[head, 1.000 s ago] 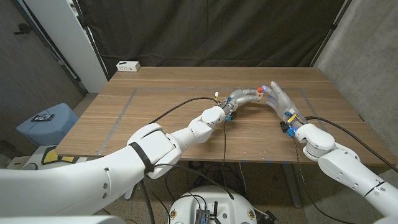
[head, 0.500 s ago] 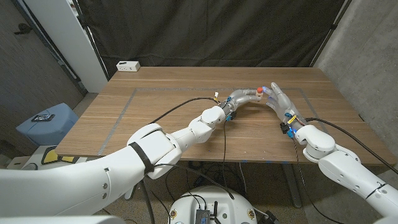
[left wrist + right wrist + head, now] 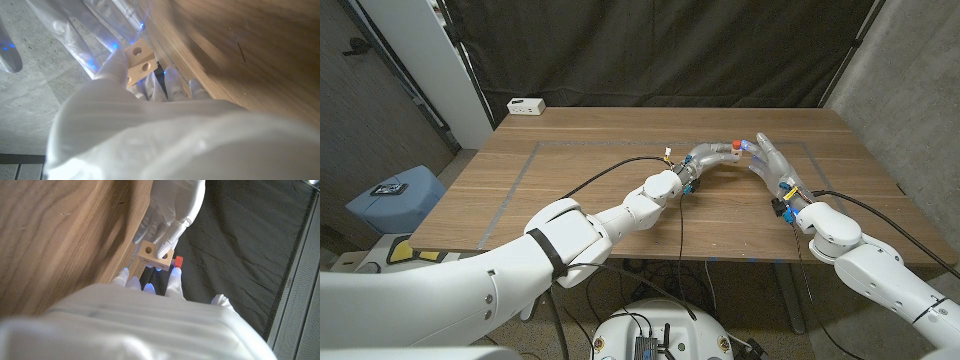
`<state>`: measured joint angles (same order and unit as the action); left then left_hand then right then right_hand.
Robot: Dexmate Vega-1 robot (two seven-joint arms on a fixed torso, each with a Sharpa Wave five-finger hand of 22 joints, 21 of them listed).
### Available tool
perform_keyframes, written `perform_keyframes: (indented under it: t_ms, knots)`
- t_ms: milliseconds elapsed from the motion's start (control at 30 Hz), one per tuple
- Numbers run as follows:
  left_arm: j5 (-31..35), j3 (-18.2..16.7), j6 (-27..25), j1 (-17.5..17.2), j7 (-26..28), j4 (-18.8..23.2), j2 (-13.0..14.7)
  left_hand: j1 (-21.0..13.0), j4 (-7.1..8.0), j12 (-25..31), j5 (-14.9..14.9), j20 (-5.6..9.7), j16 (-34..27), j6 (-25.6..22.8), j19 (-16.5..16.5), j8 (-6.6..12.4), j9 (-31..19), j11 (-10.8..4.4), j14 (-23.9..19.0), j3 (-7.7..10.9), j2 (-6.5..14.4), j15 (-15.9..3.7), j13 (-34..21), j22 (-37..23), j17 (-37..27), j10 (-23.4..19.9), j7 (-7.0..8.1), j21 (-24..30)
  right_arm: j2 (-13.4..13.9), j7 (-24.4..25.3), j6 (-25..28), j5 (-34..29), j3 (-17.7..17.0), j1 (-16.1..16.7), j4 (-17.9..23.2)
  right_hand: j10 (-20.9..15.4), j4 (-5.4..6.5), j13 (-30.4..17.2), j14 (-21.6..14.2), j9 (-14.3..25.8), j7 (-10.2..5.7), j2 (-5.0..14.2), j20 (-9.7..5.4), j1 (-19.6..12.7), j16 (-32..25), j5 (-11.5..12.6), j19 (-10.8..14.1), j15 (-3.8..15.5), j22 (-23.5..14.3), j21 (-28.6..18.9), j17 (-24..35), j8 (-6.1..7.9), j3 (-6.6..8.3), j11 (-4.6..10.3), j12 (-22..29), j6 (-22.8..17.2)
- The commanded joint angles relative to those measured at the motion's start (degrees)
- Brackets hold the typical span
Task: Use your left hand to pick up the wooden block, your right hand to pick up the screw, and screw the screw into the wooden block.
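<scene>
My left hand (image 3: 705, 158) holds the small wooden block (image 3: 728, 152) just above the table's middle right. In the left wrist view the block (image 3: 139, 60) shows two round holes and sits between my left hand's fingertips (image 3: 118, 61). The screw with its red head (image 3: 736, 145) is at the block's far side. My right hand (image 3: 770, 163) faces the left one, its fingertips on the screw. In the right wrist view the red screw (image 3: 178, 261) sits against the block (image 3: 155, 255), the left hand (image 3: 170, 207) grips the block, and my right fingertips (image 3: 173, 274) touch the screw.
A white box (image 3: 526, 105) lies at the table's back left corner. Grey tape lines (image 3: 520, 175) mark a rectangle on the wooden table (image 3: 590, 200). A blue stool with a phone (image 3: 395, 195) stands off the table's left side. Dark curtain hangs behind.
My right hand and forearm have shifted very slightly to the right. The left hand, the block and the screw stay where they were.
</scene>
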<state>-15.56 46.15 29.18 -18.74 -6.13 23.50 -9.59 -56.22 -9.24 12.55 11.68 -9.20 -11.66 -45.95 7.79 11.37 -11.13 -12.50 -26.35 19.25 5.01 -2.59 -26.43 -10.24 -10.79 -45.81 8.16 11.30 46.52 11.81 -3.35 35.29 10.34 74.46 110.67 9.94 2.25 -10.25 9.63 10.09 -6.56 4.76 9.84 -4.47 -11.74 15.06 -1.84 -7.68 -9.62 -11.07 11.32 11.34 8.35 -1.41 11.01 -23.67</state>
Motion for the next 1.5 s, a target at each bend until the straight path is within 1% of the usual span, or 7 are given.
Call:
perform_keyframes:
  t_ms: [33, 567, 967, 1233, 1500]
  knots:
    - [-0.2, -0.2, -0.2, -0.4, -0.1, 0.7, 0.2, -1.0, -0.15, 0.0, 0.4, -0.22, 0.2, 0.8, -0.1, -0.37, -0.2, 0.21, 0.5, 0.51, 1.0, -3.23, -0.3, -0.3, -0.1, 0.9, -0.24, 0.4, 1.0, -1.1, 0.2, 0.1, -0.5, 0.8, 0.7, 3.0, 0.29, -0.2, 7.5, 0.0, 0.19, 0.12, -0.02, -0.2, 0.0, 0.3, 0.4, 0.11, -0.1, 0.0, 0.1, 0.41, 0.21, 0.37, 0.3, -0.7]
    - [0.0, -0.1, -0.3, -0.9, -0.3, 1.5, 0.3, -1.7, -0.14, -0.2, 0.6, -0.65, 0.6, 2.3, -0.2, -0.75, -0.2, 0.57, 1.3, 0.83, 1.5, -2.72, -0.3, -0.3, 0.0, 2.5, -0.72, 0.4, 2.1, -2.5, -0.4, 0.2, -1.2, 2.3, 1.6, 3.2, 0.36, -0.1, 7.8, 0.0, 0.66, 0.14, -0.12, -0.2, 0.1, 0.4, 0.5, 0.2, -0.1, 0.1, 0.1, 0.25, 0.21, 0.7, 0.1, -1.2]
    - [0.2, 0.0, -0.3, -1.6, -0.3, 2.8, 0.8, -1.7, -0.01, 0.2, 0.7, -0.64, 0.6, 2.4, -0.3, -0.63, -0.2, 0.67, 1.3, 0.91, 1.6, -2.69, -0.3, -0.3, 0.1, 2.6, -0.66, 0.4, 2.1, -0.9, -0.7, 0.0, -3.0, 4.7, 3.0, 3.1, 0.42, -0.1, 7.8, 0.0, 0.87, 0.19, -0.12, -0.2, 0.1, 0.5, 0.5, 0.21, -0.1, 0.1, 0.1, 0.2, 0.21, 0.58, 0.1, -1.7]
    - [0.4, 0.0, -0.6, -2.5, -0.3, 5.0, 1.8, -1.8, -0.14, 0.5, 0.7, -0.41, 0.6, 2.0, -0.2, -0.37, -0.1, 0.47, 1.1, 0.78, 1.2, -2.86, -0.4, -0.3, 0.2, 2.2, -0.28, 0.5, 2.1, 0.5, -0.2, -0.6, -4.6, 6.0, 3.9, 2.9, 0.45, -0.1, 7.7, 0.0, 0.95, 0.24, -0.15, -0.2, 0.1, 0.6, 0.5, 0.27, -0.1, 0.1, 0.1, 0.07, 0.23, 0.44, 0.2, -1.7]
    - [0.8, 0.0, -1.5, -3.7, 0.2, 8.5, 3.3, -1.9, -0.2, 0.9, 0.6, -0.27, 0.4, 1.4, -0.2, -0.13, -0.1, 0.33, 0.8, 0.63, 1.0, -3.03, -0.4, -0.3, 0.2, 1.8, 0.23, 0.5, 1.4, 0.5, -0.1, -1.0, -4.6, 5.1, 3.1, 2.9, 0.47, -0.1, 7.7, 0.0, 0.72, 0.27, -0.18, -0.2, 0.1, 0.7, 0.7, 0.28, -0.1, 0.1, 0.1, -0.47, 0.26, 0.31, 0.1, -0.7]
